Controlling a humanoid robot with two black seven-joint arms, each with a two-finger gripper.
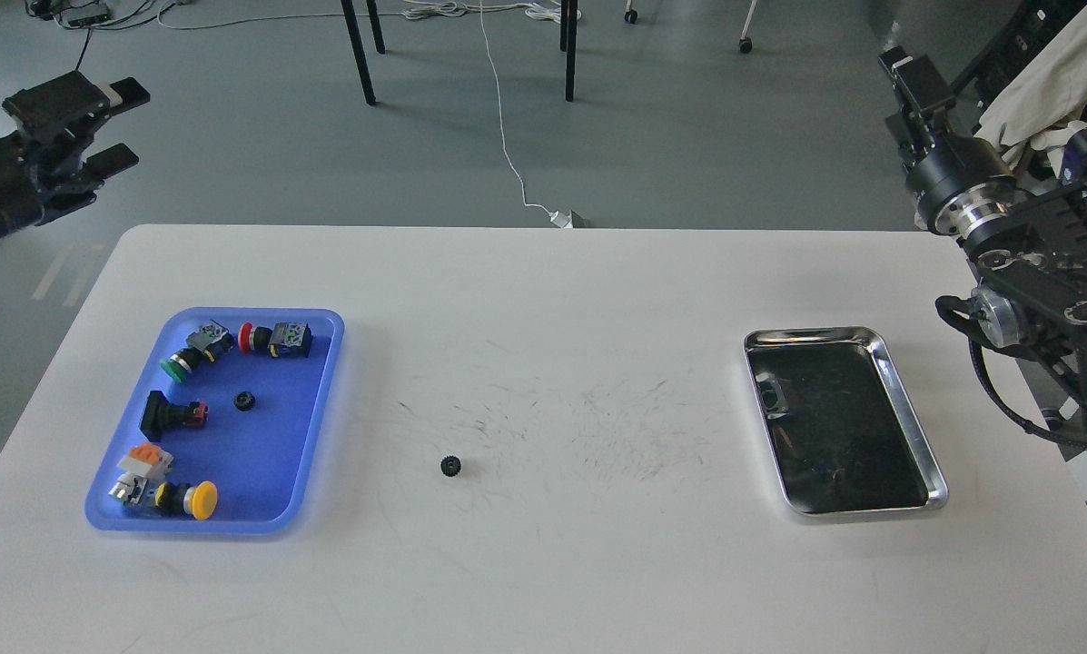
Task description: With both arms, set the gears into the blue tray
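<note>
Fingers (pixel 112 159) of the left gripper (pixel 116 124) stand apart with nothing between them, held in the air off the table's far-left corner. Below and to their right lies the blue tray (pixel 321 363) on the white table (pixel 543 563). One gear (pixel 244 401) sits inside it near the middle, among four push-button switches: a green-capped one (pixel 189 354) and a red-capped one (pixel 275 339) along the far side, a black one (pixel 172 414) on the left, and a yellow-capped one (pixel 171 490) at the near end. A second gear (pixel 450 466) lies on the bare table, further right of the tray and apart from it.

The right gripper (pixel 906 77) is at the far-right edge, dark and seen end-on, so I cannot tell whether its fingers are parted or closed. Below and to its left, a silver metal tray (pixel 906 409) rests on the table, well apart from both gears.
</note>
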